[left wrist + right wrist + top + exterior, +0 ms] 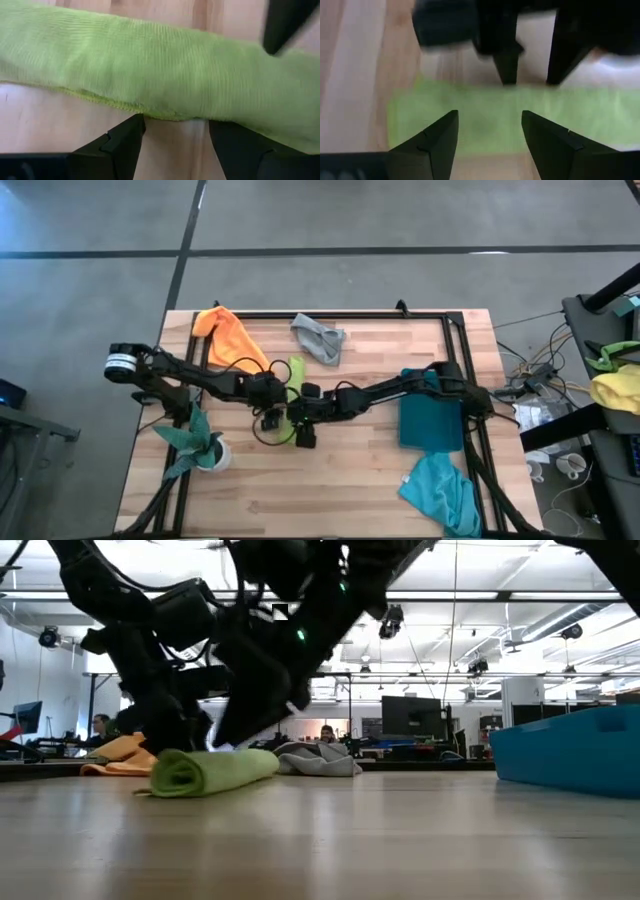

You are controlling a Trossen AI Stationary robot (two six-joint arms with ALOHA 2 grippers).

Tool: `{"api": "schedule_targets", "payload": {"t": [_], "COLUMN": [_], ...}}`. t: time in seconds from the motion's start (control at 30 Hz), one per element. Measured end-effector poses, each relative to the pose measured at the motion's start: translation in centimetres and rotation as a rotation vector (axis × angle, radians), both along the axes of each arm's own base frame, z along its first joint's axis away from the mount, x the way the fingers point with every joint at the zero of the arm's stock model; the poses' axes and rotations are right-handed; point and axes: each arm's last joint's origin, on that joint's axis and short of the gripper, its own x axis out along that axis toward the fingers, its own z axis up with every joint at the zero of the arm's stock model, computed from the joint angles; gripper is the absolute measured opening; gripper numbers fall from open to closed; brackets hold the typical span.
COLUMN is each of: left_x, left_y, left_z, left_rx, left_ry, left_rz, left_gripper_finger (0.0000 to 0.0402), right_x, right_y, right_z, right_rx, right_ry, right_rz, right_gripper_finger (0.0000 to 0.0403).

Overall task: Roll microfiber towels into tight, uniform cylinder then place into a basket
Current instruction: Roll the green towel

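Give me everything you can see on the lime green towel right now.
The lime green towel is rolled into a soft, fairly even cylinder of ribbed microfiber, lying flat on the wooden table near its middle. One end shows the coiled layers in the low view. Both arms are at it: the left end effector and the right end effector have open fingers at the roll from opposite sides. It is not in the basket.

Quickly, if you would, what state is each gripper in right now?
Left gripper: open, fingers at the lime towel's edge, holding nothing.
Right gripper: open over the same towel, holding nothing.
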Motion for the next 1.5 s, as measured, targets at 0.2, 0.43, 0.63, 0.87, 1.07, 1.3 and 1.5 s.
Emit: {"api": "schedule_targets", "payload": {"t": [0.2, 0.43, 0.63, 0.87, 1.07, 1.3, 1.5], "left_x": [0.5, -0.9, -1.1, 0.1, 1.1, -0.9, -2.1], "left_y": [-0.1, -0.5, -2.1, -3.4, -3.8, -3.8, -3.9], "left_z": [0.8, 1.4, -0.2, -0.4, 0.7, 2.4, -0.5], "left_rx": [0.002, -0.069, -0.083, -0.095, -0.124, -0.129, -0.143], "left_ry": [-0.033, 0.027, -0.027, -0.057, -0.109, -0.050, -0.059], "left_rz": [-0.006, 0.046, 0.046, 0.015, 0.015, -0.020, 0.032], "left_gripper_finger": [0.0215, 0.0215, 0.0215, 0.0215, 0.0215, 0.0215, 0.0215], "right_x": [-1.5, -2.1, -0.5, 0.8, 0.0, -2.4, -2.7], "right_y": [-0.3, 0.2, 0.8, 0.9, 0.5, -0.2, 0.3], "right_z": [0.4, -0.7, -2.5, -0.4, 0.1, 3.7, 2.4], "right_rx": [-0.022, -0.018, 0.061, 0.069, 0.068, 0.161, 0.117], "right_ry": [0.159, 0.221, 0.159, 0.084, 0.153, 0.231, 0.279], "right_rz": [0.003, 0.069, 0.050, 0.026, 0.012, -0.163, -0.100], "right_gripper_finger": [0.0214, 0.0214, 0.0214, 0.0214, 0.0214, 0.0215, 0.0215]}}
